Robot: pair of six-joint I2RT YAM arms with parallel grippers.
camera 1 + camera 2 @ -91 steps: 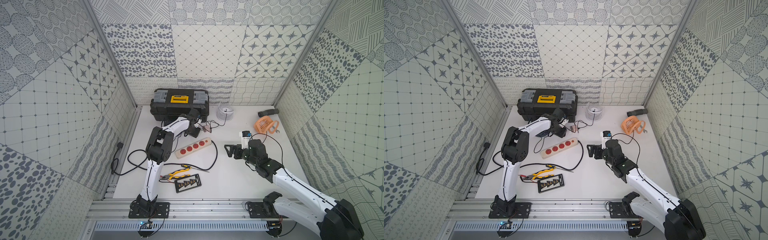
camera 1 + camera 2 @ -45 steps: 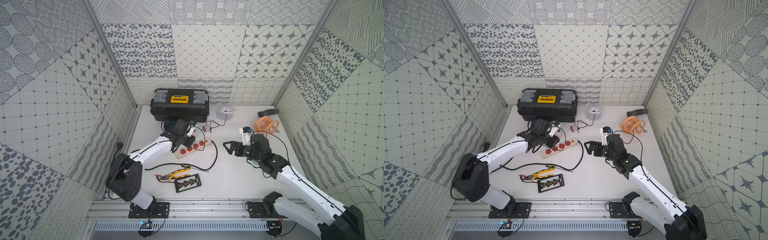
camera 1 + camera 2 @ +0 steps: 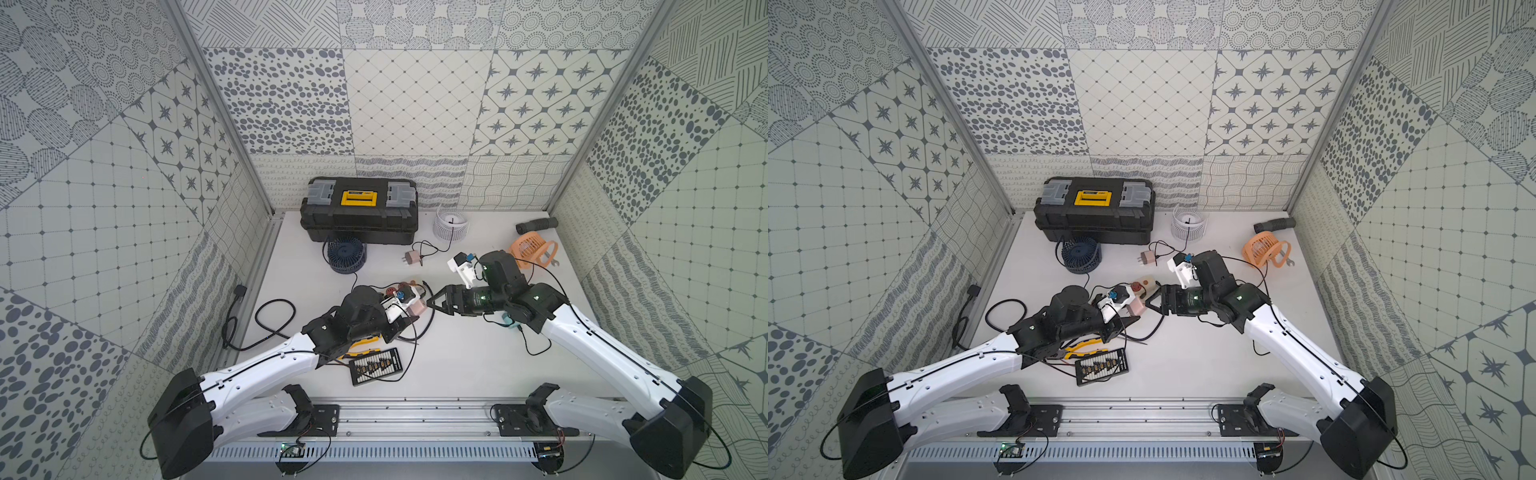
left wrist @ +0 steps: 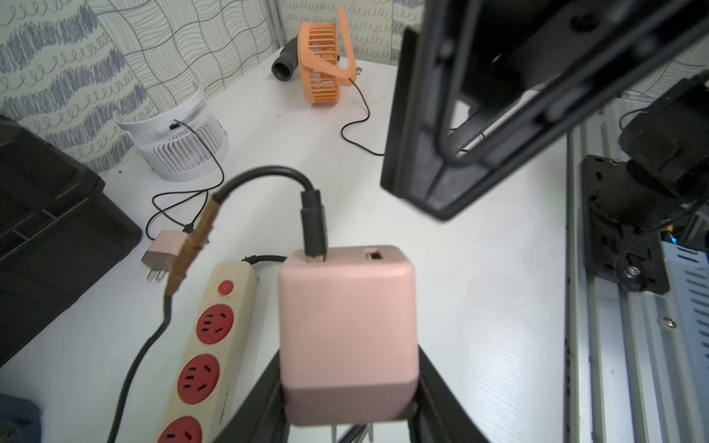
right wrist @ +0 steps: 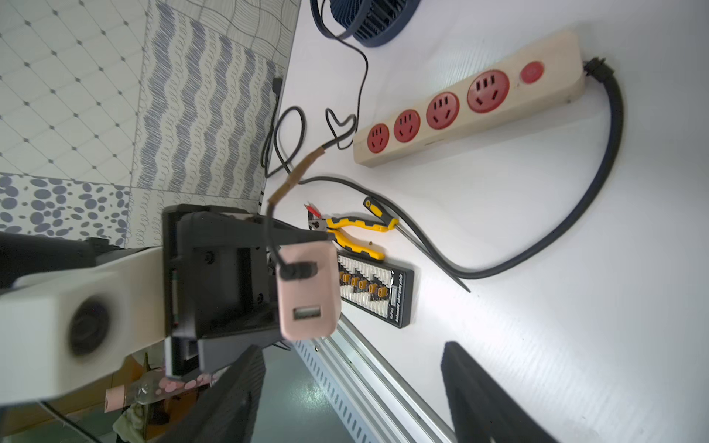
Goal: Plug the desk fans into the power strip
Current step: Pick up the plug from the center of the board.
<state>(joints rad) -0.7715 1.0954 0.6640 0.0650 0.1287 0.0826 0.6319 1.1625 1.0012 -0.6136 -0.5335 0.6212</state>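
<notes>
Both arms have swung to the middle since the earlier frames: your left end effector (image 4: 347, 399) is now clamped on the pink adapter (image 4: 347, 314) and holds it off the tabletop (image 3: 457, 365), while your right end effector (image 3: 435, 301) faces it with jaws apart, holding nothing. The power strip (image 5: 468, 99) lies flat beside and below the adapter, all sockets empty. A handover looks likely. If your right closes off-centre or on the black cable (image 4: 312, 226), the adapter may twist and its prongs miss the socket.
</notes>
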